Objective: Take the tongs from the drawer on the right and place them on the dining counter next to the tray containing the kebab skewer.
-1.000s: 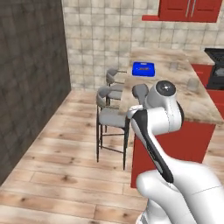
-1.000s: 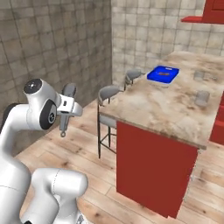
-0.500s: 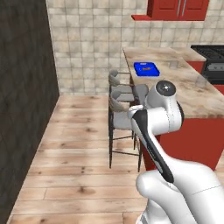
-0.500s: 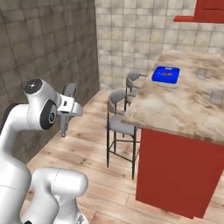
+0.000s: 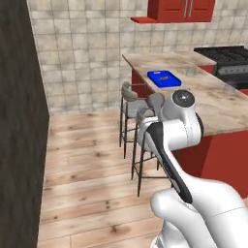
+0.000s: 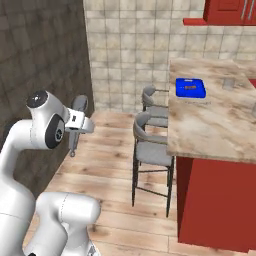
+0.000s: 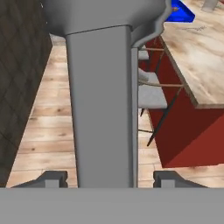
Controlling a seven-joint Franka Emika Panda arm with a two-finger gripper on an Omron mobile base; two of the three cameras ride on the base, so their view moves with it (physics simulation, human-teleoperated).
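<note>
— Where are you operating?
— In a home kitchen: note the red cabinets (image 5: 181,8), tiled wall (image 5: 82,53), black stove (image 5: 227,55), and marbled dining counter (image 6: 215,120) with stools (image 6: 150,145).

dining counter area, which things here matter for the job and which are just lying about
Job: tongs held in the gripper; dining counter; blue tray; kebab skewer on it.
Lying about: stools; clear cup; stove.

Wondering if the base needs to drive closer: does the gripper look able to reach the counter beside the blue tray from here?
Probably not: the gripper, holding the tongs, hangs far from the tray, with stools between.
</note>
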